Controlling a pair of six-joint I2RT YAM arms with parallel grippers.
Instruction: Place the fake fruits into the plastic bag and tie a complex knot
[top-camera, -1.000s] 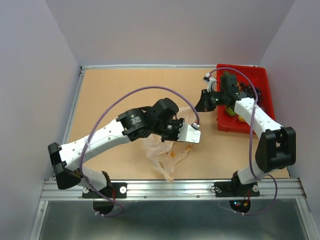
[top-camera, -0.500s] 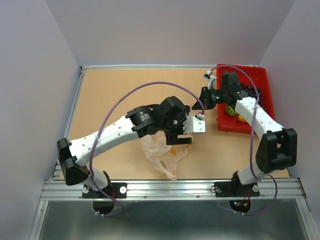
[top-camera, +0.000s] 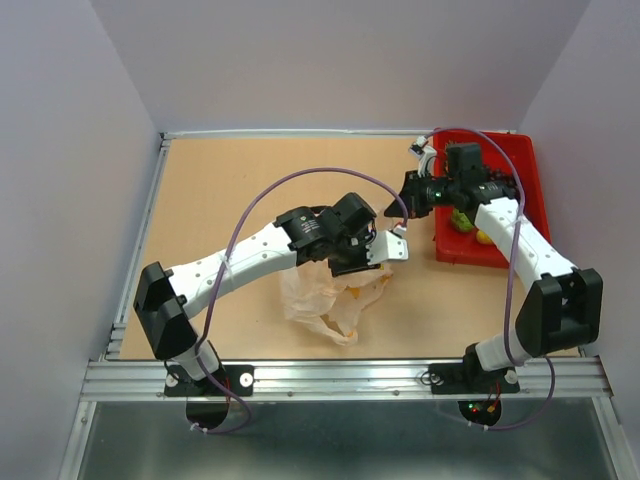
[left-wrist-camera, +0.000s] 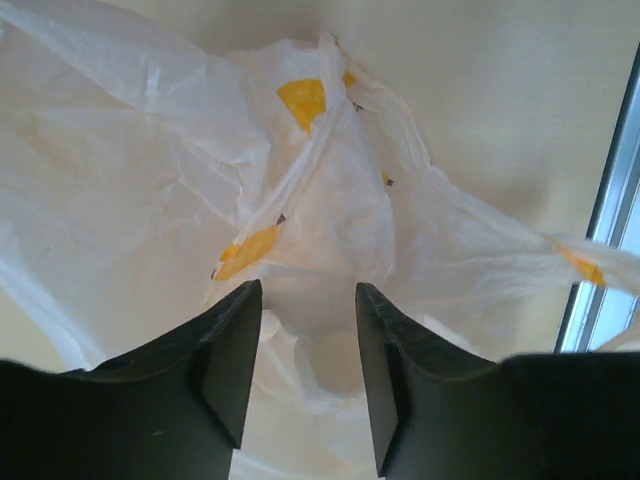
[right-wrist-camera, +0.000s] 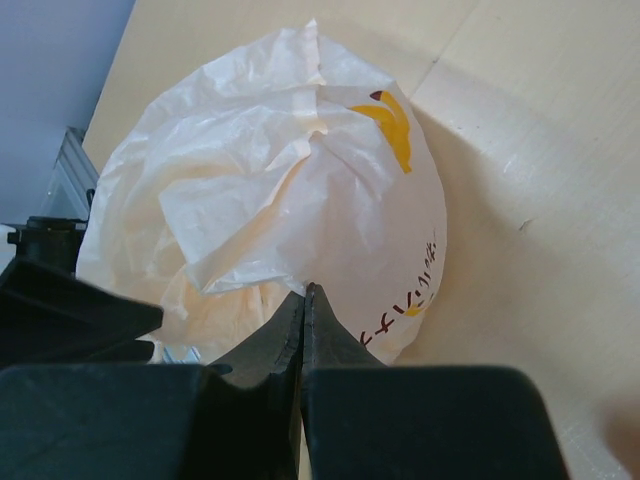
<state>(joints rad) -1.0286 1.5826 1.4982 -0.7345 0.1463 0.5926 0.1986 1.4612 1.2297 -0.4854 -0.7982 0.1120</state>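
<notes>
The plastic bag (top-camera: 318, 302) lies crumpled on the table, whitish with orange marks, and fills the left wrist view (left-wrist-camera: 300, 190). My left gripper (top-camera: 354, 268) (left-wrist-camera: 308, 290) hovers just over it, open, with bag film showing between and beyond its fingers. My right gripper (top-camera: 403, 198) (right-wrist-camera: 305, 290) is shut, left of the red tray, pointing at the bag (right-wrist-camera: 290, 190). Bag film is pinched between its jaw tips. The fake fruits lie in the tray: a green piece (top-camera: 461, 221), a yellow piece (top-camera: 483, 237) and dark grapes (top-camera: 499, 180). The knot is out of view.
The red tray (top-camera: 528, 170) stands at the table's back right, partly under the right arm. The left arm's purple cable (top-camera: 300, 178) arches over the middle of the table. A metal rail (top-camera: 340, 372) runs along the near edge.
The left arm has swung forward, carrying its gripper lower over the bag, and its jaws went from shut to open. The bag has slumped a little. The right gripper has barely moved.
</notes>
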